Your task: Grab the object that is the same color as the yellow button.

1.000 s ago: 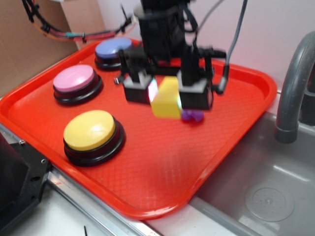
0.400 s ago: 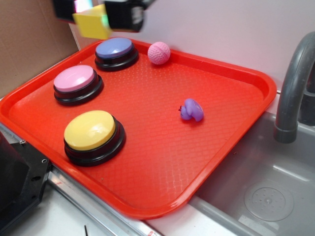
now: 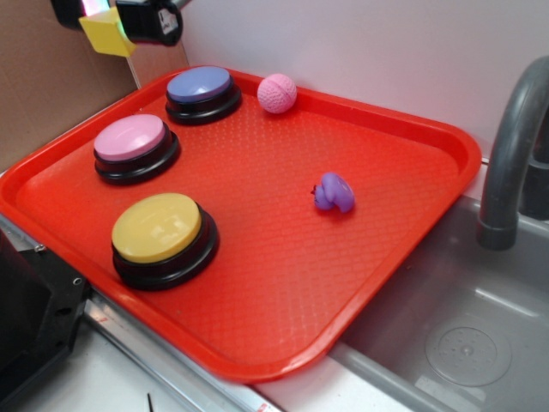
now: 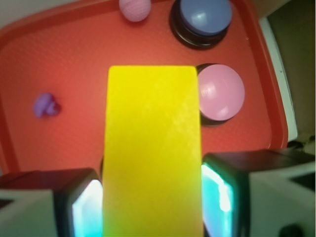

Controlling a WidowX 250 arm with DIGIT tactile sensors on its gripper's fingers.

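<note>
Exterior view: we find the gripper (image 3: 111,24) high at the top left, well above the red tray (image 3: 412,129) and past its far left corner, clenched on the cube (image 3: 105,34). The yellow button (image 3: 156,227) sits at the tray's near left; pink button (image 3: 130,138) and blue button (image 3: 199,85) line up behind it. A pink ball (image 3: 277,93) and a small purple toy (image 3: 334,193) lie apart on the tray. A grey tap (image 3: 515,154) stands at right.

Wrist view: the cube (image 4: 153,148) fills the middle, pinched on opposite flat sides between the two pads (image 4: 219,195). We judge it light, rigid and matte, so flat-face contact should hold without slipping. Grasp looks secure.
</note>
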